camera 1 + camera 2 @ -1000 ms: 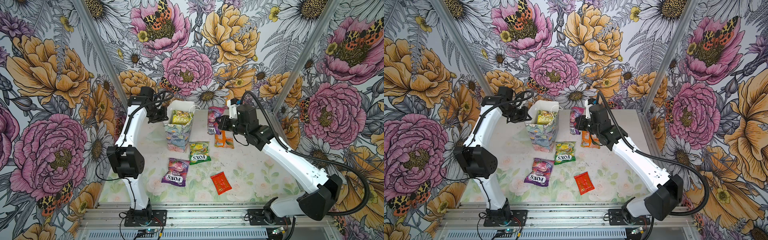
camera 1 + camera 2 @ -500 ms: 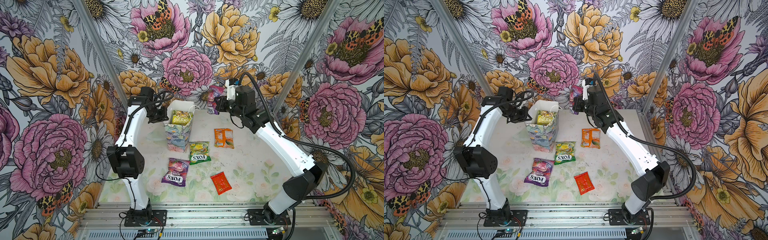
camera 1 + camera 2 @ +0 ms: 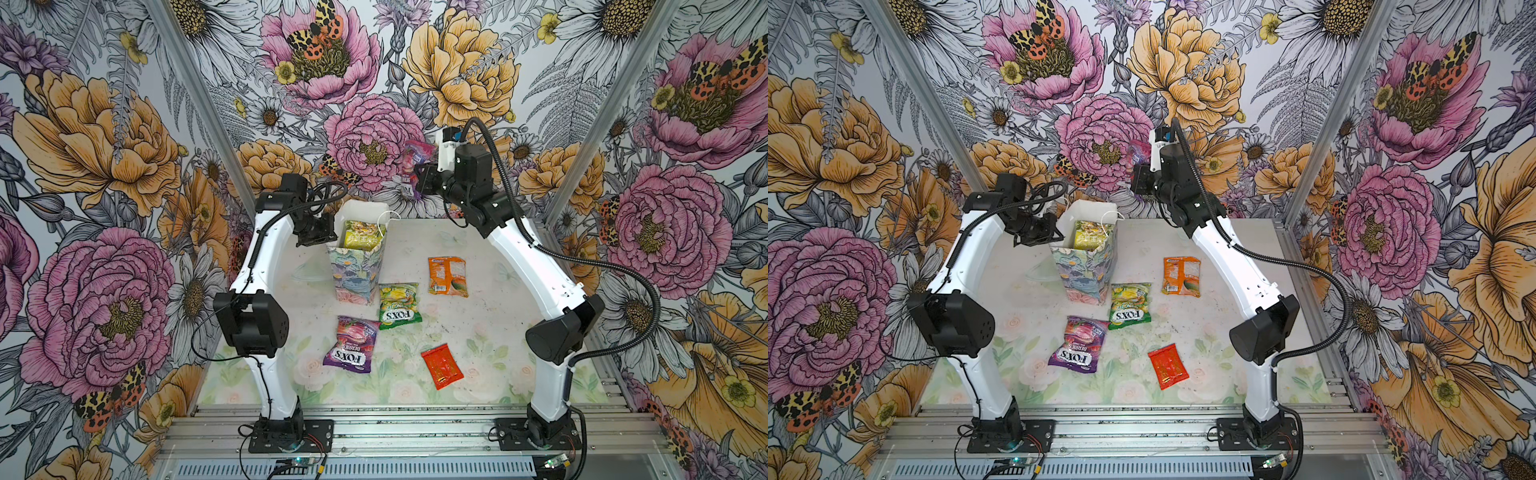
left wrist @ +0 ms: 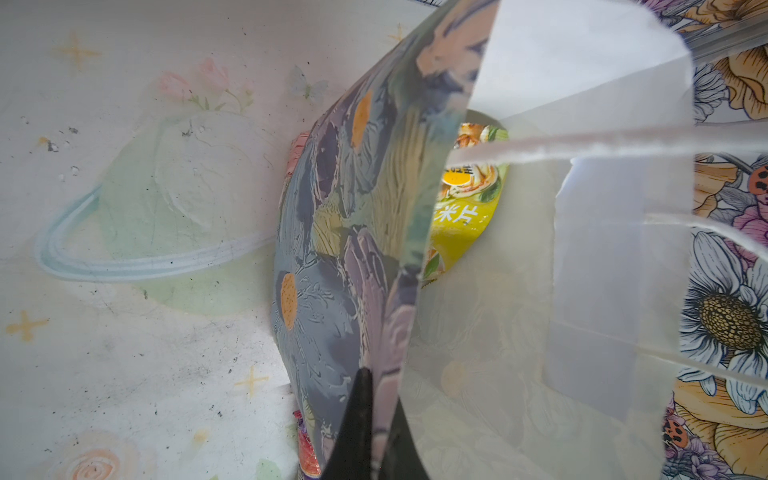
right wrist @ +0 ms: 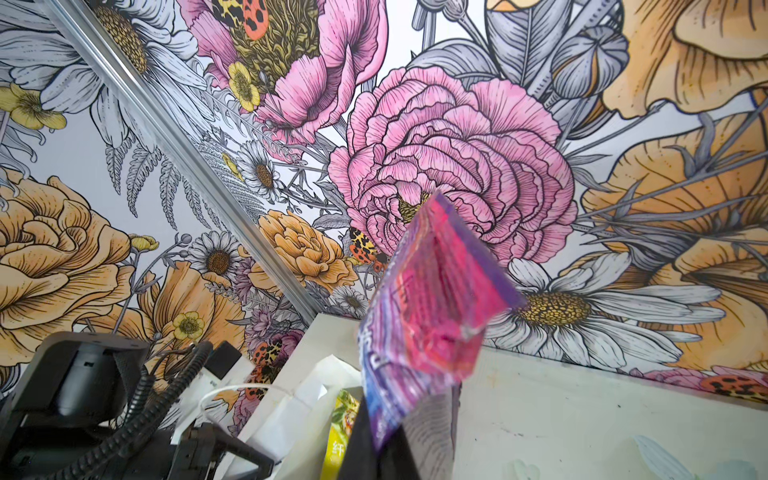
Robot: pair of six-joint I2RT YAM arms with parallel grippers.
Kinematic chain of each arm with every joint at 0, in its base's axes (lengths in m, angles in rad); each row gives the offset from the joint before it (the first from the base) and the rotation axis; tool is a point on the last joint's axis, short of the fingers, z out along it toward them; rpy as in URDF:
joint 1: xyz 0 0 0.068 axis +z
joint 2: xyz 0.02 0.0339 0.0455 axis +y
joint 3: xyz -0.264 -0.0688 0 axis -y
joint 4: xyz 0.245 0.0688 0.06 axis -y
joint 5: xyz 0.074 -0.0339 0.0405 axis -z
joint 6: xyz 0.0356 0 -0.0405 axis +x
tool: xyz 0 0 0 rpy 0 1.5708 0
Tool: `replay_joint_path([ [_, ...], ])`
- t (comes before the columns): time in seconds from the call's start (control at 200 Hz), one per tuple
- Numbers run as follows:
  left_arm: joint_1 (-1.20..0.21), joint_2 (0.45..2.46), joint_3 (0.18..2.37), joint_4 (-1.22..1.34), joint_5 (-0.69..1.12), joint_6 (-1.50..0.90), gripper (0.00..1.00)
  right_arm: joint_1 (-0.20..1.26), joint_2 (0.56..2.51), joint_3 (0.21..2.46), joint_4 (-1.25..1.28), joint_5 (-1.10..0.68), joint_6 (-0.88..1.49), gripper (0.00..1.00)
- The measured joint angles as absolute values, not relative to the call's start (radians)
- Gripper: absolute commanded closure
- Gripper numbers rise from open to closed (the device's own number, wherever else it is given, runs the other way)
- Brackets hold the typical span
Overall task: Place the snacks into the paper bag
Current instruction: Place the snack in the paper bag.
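The right hand (image 3: 420,183) is closed on the side edge of the raised purple packet (image 3: 415,154). The packet sticks out of its fingers, high over the counter (image 3: 482,332) and close to the back wall. In the right wrist view the raised purple packet (image 5: 432,307) leans out from between the fingers (image 5: 360,440), pink and purple and a little blurred.

The paper bag (image 3: 353,274) stands lower than this hand, toward the left arm's side. It is upright near the back of the counter with its mouth open. The left hand (image 3: 322,233) is closed on the bag's side wall near the rim. In the left wrist view one dark finger lies on the printed outside of the paper bag (image 4: 345,249) and the other against the white inside. A yellow packet (image 3: 361,235) stands inside the bag with its top showing at the rim, and a white cord handle (image 4: 582,143) crosses the opening.

Four packets lie flat on the counter, apart from both hands:
- The green FOX'S packet (image 3: 399,305) lies just beside the bag's front corner.
- The purple FOX'S Berries packet (image 3: 351,345) lies near the green one, closer to the front edge.
- The orange packet (image 3: 446,275) lies to the right of the bag.
- The red packet (image 3: 441,365) lies nearest the front.
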State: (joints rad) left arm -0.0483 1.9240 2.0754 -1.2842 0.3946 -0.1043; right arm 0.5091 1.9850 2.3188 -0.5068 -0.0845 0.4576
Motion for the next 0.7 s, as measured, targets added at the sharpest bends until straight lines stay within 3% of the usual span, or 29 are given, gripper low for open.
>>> replay_joint_path([
  [0.285,-0.048,1.924,2.075,-1.284,0.395,-0.104,1.00,0.553,2.158,2.533,-0.565,-0.128,0.458,1.00],
  [0.695,-0.048,1.924,2.075,-1.284,0.403,-0.104,1.00,0.646,2.189,2.548,-0.603,-0.189,0.484,1.00],
])
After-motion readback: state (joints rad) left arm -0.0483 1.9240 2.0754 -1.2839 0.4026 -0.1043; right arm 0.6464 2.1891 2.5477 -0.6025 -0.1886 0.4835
